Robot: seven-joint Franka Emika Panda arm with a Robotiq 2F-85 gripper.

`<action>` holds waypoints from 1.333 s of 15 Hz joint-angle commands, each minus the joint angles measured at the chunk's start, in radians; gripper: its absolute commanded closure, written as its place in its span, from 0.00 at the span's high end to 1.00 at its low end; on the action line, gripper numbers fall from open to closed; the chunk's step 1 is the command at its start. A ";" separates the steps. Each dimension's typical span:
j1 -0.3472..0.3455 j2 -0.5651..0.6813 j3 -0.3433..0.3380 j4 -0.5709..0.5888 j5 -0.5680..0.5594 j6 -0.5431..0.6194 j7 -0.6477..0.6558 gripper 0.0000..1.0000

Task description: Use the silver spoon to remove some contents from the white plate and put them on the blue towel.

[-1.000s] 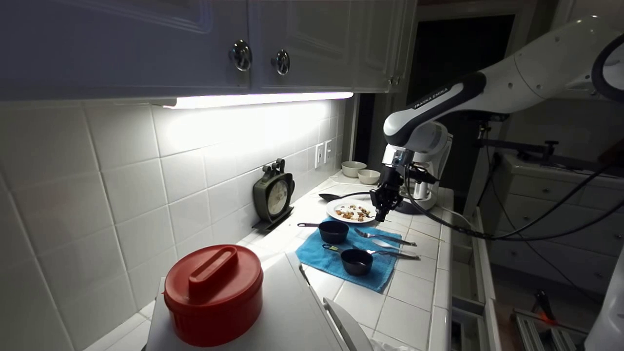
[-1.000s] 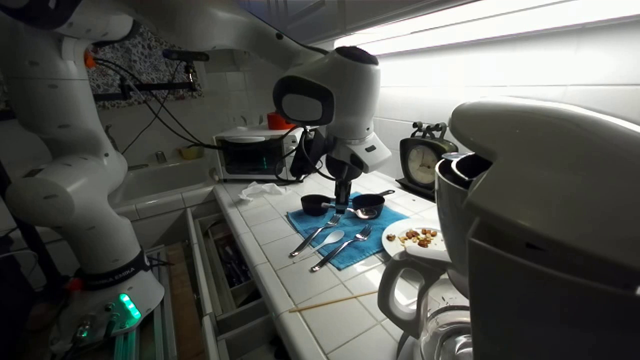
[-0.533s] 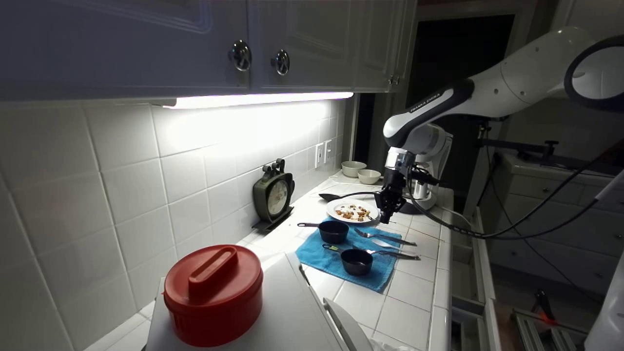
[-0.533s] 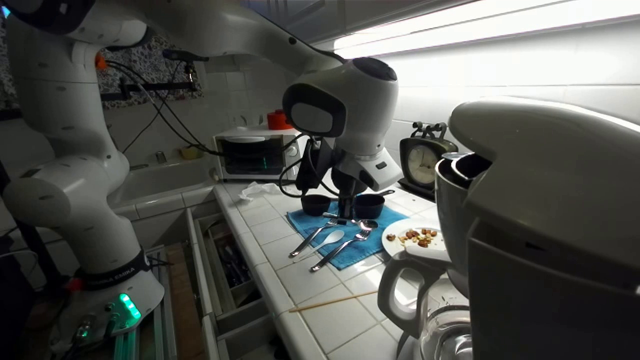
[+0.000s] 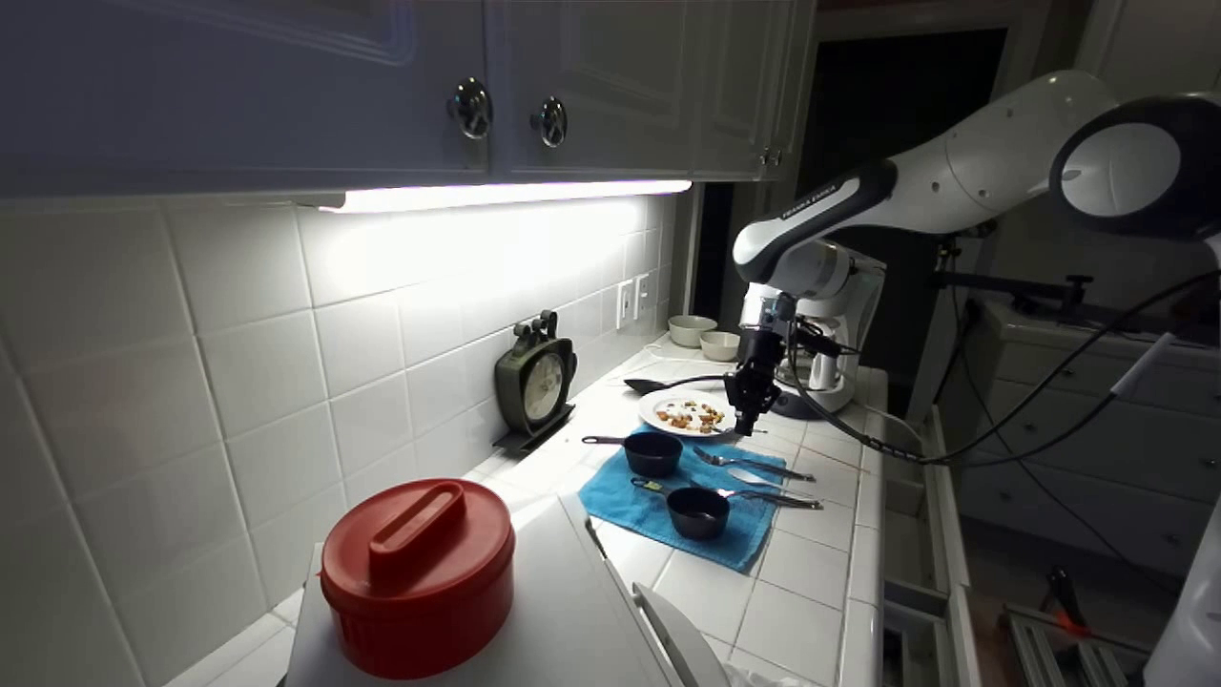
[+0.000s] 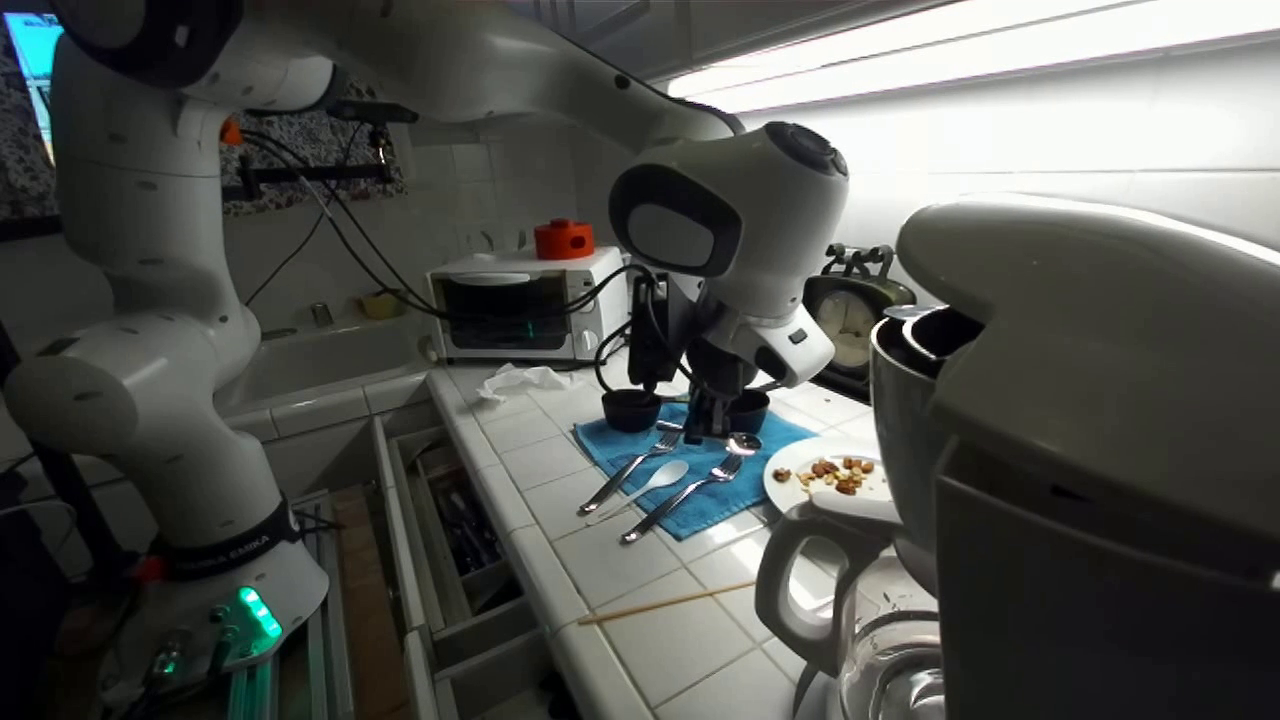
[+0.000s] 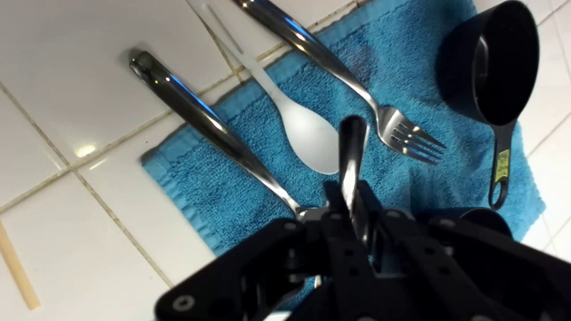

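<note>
Our gripper [image 7: 350, 194] is closed on the silver spoon [image 7: 351, 154], one finger on each side of the handle, whose end juts past them in the wrist view. In an exterior view we see it held above the towel [image 7: 232, 205], its head [image 6: 745, 444] on the side towards the plate [image 6: 830, 447] and apart from the rim. What that head carries, if anything, is too small for us to make out. The food [image 6: 826, 468], brown and pale bits in a loose scatter, lies on the plate, which sits just beside the towel; whether rim and cloth touch we cannot say.

On the towel we find one fork [image 7: 310, 43] and a second fork [image 7: 205, 121], both with handles reaching out over the tiles [image 7: 89, 249]; between them lies a white spoon [image 7: 308, 133], its head on the cloth. A black cup [image 5: 654, 454] and a second cup [image 5: 699, 512] stand upright there too, the first partly hidden by the gripper in the wrist view. We see, in an exterior view, a thin stick [image 6: 665, 603] lying on the tiles, apart from the towel, and a red tub [image 6: 564, 240] on the oven [image 6: 515, 335].
</note>
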 commanded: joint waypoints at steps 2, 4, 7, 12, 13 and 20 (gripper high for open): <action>-0.027 0.094 0.013 0.149 -0.022 -0.148 -0.003 0.07; -0.031 0.124 0.012 0.196 -0.040 -0.196 0.009 0.07; -0.040 0.160 0.009 0.253 -0.074 -0.251 0.023 0.06; -0.048 0.152 0.018 0.232 -0.069 -0.222 0.012 0.10; -0.048 0.153 0.018 0.234 -0.070 -0.223 0.012 0.10; -0.073 0.226 0.022 0.317 -0.057 -0.259 0.045 0.06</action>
